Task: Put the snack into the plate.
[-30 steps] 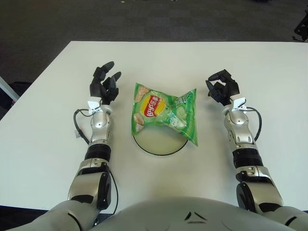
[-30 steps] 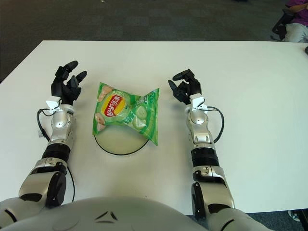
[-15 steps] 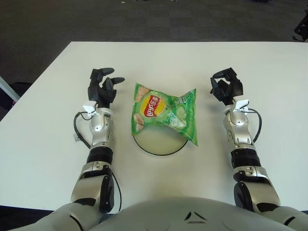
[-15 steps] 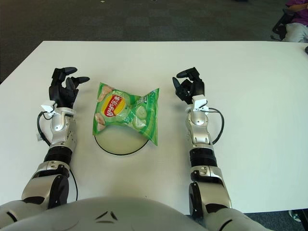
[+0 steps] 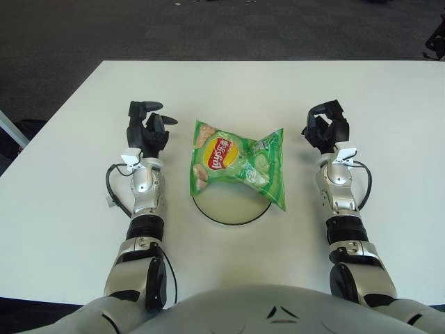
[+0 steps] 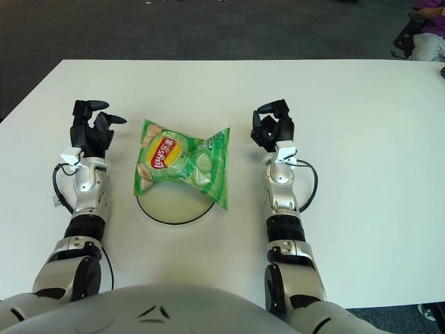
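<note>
A green chips bag [image 5: 236, 163] lies across the far part of a white plate with a dark rim [image 5: 231, 210], its right end hanging past the rim. My left hand [image 5: 144, 129] shows left of the bag, fingers mostly curled and holding nothing. To the right of the bag is my right hand [image 5: 327, 129], fingers loosely curled, nothing in them. Neither hand touches the bag.
The white table [image 5: 389, 104] stretches around the plate, its far edge meeting dark carpet. A seated person's leg [image 6: 427, 42] shows at the far right beyond the table.
The left hand has moved slightly; the right has hardly shifted. The bag has not moved.
</note>
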You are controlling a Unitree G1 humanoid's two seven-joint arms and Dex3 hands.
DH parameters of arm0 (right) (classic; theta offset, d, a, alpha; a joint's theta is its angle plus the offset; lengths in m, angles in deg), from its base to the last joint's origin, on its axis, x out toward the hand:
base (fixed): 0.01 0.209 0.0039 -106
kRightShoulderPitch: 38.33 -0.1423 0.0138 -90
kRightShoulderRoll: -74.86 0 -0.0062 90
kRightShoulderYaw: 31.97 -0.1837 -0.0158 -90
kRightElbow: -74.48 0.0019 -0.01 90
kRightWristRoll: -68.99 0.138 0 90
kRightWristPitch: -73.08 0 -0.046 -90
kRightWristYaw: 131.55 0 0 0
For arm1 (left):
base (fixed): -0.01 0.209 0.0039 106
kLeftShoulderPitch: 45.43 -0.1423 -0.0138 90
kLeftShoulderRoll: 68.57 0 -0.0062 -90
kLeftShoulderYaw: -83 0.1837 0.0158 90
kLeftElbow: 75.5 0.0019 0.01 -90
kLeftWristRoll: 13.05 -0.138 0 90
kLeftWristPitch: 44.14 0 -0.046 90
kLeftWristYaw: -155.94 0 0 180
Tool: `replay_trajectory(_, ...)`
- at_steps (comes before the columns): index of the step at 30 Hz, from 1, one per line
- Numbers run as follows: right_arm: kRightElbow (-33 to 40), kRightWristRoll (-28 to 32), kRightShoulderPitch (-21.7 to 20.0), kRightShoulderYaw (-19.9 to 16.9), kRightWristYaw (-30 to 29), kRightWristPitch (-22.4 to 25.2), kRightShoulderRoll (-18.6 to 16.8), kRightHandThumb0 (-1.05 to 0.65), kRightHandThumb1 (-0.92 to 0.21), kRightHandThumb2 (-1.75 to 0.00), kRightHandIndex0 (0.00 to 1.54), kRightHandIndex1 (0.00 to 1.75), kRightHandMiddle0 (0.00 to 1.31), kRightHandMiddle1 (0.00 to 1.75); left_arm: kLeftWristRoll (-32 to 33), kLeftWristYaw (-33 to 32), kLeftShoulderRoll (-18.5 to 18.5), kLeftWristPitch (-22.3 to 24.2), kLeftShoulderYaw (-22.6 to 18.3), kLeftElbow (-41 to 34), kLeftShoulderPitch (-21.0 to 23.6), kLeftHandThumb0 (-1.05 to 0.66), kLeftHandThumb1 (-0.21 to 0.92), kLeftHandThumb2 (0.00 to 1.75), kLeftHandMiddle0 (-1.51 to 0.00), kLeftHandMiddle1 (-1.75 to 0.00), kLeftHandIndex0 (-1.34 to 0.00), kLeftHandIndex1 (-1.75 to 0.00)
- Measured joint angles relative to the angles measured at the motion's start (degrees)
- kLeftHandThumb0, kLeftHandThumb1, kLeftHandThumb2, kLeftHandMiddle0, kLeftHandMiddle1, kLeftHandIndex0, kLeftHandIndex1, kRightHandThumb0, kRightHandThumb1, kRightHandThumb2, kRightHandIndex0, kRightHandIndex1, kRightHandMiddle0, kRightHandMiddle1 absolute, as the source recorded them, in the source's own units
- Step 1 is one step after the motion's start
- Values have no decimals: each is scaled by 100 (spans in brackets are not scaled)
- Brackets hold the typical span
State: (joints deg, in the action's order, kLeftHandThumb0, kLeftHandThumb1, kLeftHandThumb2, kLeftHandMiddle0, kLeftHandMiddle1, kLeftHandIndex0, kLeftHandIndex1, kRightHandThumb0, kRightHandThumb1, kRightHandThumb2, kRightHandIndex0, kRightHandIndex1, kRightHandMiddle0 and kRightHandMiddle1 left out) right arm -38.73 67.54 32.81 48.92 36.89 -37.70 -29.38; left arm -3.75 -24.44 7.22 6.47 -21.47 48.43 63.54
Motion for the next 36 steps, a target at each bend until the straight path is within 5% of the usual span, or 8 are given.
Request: replay_trajectory(36,-589,0,-230,28,12,3,174,-38,-72,-78,80,175,33,174,-144,28,6,194,161,-162,-92,-35,92,45,-73,-175,-27,-169)
